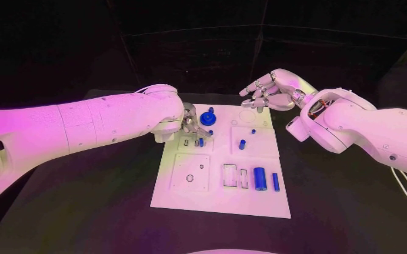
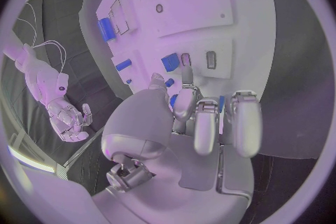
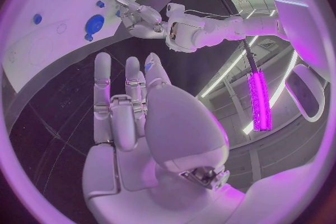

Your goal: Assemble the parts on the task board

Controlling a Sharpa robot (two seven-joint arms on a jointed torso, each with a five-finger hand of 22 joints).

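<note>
Head view is showing the task board (image 1: pixel 222 198) lying as a roughly square white plate in the middle of the black table (image 1: pixel 339 207), with small blue parts sitting across it. A round blue disc (image 1: pixel 207 119) is sitting near the board's far left corner, a short blue peg (image 1: pixel 242 144) is standing right of the middle, and two blue cylinders (image 1: pixel 260 179) are lying side by side toward the near right. My left hand (image 1: pixel 188 126) is resting over the board's far left edge, just beside the disc, its fingers curled down toward a small blue part (image 2: pixel 170 61); I cannot tell whether they are pinching anything. My right hand (image 1: pixel 273 91) is hovering past the board's far right corner, fingers apart and holding nothing, well apart from the parts.
</note>
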